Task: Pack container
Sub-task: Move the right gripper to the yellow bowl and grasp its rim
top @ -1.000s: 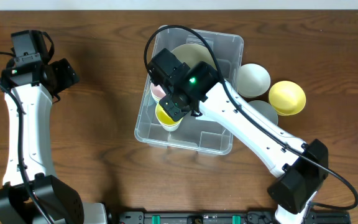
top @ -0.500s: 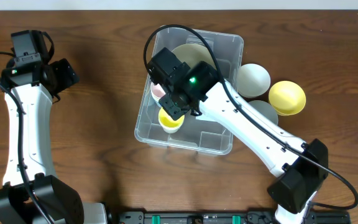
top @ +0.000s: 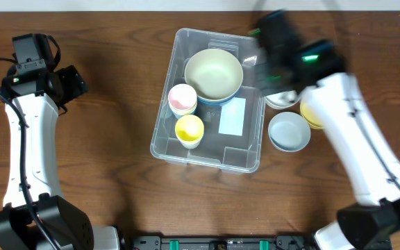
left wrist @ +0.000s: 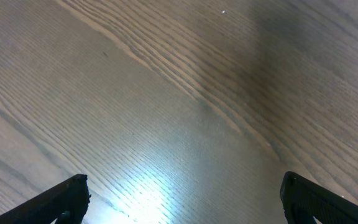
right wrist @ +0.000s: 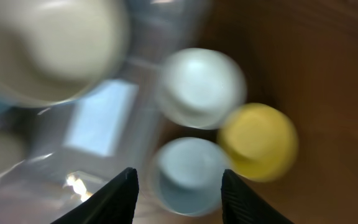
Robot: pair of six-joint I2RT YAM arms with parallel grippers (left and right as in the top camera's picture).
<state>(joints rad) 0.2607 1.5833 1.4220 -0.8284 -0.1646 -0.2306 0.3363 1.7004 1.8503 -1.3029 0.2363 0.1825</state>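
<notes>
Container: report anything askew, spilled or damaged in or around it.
Nothing stands out. In the container, the cream bowl, the pink cup and the yellow cup sit upright, with nothing spilled. The grey bowl beside it rests upright on the table.

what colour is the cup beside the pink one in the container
Yellow; the cup shows best in the overhead view.

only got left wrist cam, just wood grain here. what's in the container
Observer: The container holds a cream bowl, a pink cup and a yellow cup.
Operator: anything outside it
Observer: Three on the table at its right: a white bowl, a yellow bowl and a grey-blue bowl.
Operator: right arm holding something
Observer: No. The right fingers stand apart with nothing between them.
</notes>
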